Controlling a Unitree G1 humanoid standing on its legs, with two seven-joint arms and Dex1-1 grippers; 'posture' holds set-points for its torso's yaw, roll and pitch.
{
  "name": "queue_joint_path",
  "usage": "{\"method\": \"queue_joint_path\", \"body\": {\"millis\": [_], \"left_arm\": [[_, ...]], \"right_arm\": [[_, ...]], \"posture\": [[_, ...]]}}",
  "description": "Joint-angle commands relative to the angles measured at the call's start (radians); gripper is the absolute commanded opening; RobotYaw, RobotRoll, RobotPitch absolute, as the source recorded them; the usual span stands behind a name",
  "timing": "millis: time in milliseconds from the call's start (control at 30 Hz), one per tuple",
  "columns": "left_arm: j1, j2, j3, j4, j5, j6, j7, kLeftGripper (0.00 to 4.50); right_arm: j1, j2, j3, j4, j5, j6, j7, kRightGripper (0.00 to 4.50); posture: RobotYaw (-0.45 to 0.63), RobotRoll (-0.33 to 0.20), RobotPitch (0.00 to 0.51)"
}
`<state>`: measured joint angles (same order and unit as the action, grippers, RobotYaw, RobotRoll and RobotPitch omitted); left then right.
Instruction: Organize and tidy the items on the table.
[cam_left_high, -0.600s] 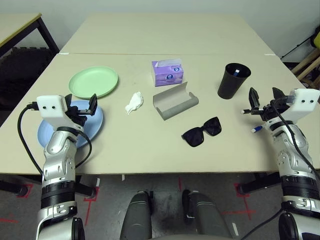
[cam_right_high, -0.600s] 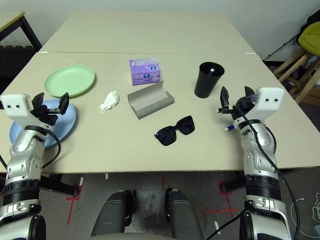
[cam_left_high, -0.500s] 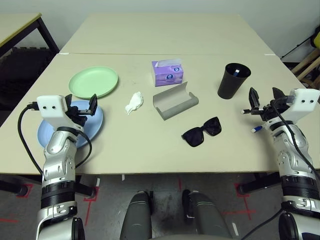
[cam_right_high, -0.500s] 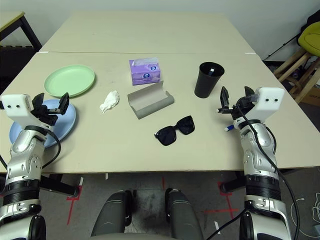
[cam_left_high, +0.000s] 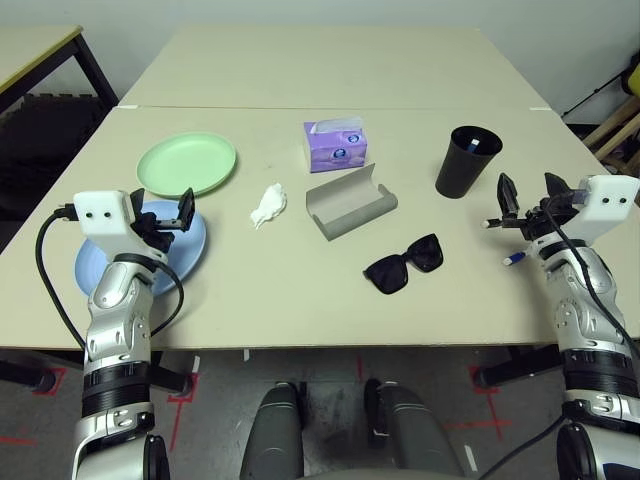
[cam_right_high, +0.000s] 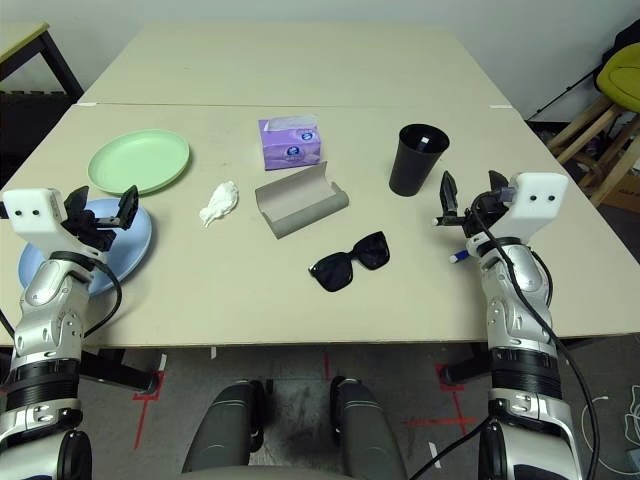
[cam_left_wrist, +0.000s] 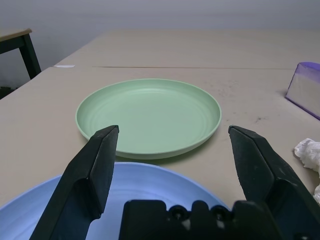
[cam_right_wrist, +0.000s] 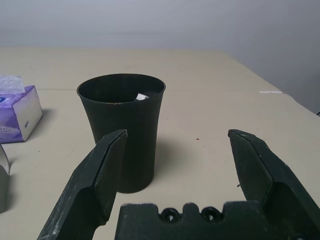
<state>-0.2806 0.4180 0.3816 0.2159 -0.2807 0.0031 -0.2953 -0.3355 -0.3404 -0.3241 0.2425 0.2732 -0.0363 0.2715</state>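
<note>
Two claws hung spread and empty over the near corners of the tabletop (cam_left_high: 300, 290), the left claw (cam_left_high: 172, 217) above the light blue plate (cam_left_high: 185, 255) and the right claw (cam_left_high: 527, 197) above a thin pen (cam_left_high: 512, 259) lying by the right edge. Each seemed parked over the clutter nearest it, so either could start on its own side without crossing the other.

Nearest the middle lay the black sunglasses (cam_left_high: 404, 264), lenses up and arms folded, apart from everything else. Just behind them the grey glasses case (cam_left_high: 350, 201) sat open, its hollow facing up, which suited dropping the sunglasses in as a likely step. Left of the case, the crumpled white tissue (cam_left_high: 267, 205) rested loose on the bare surface.

Farther back on the left, the pale green plate (cam_left_high: 187, 163) sat just beyond the blue one, their rims close or slightly overlapping; stacking them looked like an easy tidy. On the right, the black cup (cam_left_high: 467, 160) stood upright with a pale pen end showing inside, so the stray pen probably belonged there too. Behind the case stood the purple tissue box (cam_left_high: 335, 146), upright near the seam where a second table (cam_left_high: 320, 60) butted on.
</note>
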Motion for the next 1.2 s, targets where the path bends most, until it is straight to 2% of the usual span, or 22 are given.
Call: {"method": "queue_joint_path", "body": {"millis": [33, 300, 567, 733, 900, 1067, 1200], "left_arm": [[0.008, -0.004, 0.0, -0.002, -0.006, 0.004, 0.004, 4.5], [0.013, -0.009, -0.004, -0.006, -0.004, 0.001, 0.002, 4.5], [0.021, -0.007, -0.008, -0.025, -0.004, 0.012, 0.001, 4.5], [0.03, -0.006, -0.007, -0.042, -0.003, 0.017, 0.003, 4.5], [0.043, -0.008, -0.006, -0.06, -0.002, 0.024, 0.008, 4.5], [0.053, -0.003, -0.004, -0.08, -0.001, 0.035, 0.01, 4.5], [0.069, 0.004, -0.003, -0.101, 0.001, 0.043, 0.011, 4.5]], "right_arm": [[-0.001, -0.003, 0.009, 0.008, -0.001, -0.002, 0.011, 4.46], [0.022, -0.013, 0.005, 0.005, -0.001, -0.004, 0.032, 4.46], [0.012, -0.016, 0.011, 0.0, 0.079, 0.019, 0.136, 4.46], [-0.011, -0.071, 0.069, 0.024, 0.091, 0.008, 0.322, 4.46], [-0.067, -0.133, 0.173, 0.06, 0.116, -0.007, 0.625, 4.46], [-0.107, -0.135, 0.23, 0.081, 0.107, -0.042, 0.76, 4.46], [-0.098, -0.135, 0.281, 0.054, 0.106, -0.064, 0.863, 4.46]], "posture": [[0.11, 0.0, 0.1], [0.11, 0.0, 0.101], [0.12, 0.0, 0.099], [0.13, 0.0, 0.101], [0.15, 0.0, 0.105], [0.16, 0.0, 0.11], [0.18, 0.0, 0.115]]}}
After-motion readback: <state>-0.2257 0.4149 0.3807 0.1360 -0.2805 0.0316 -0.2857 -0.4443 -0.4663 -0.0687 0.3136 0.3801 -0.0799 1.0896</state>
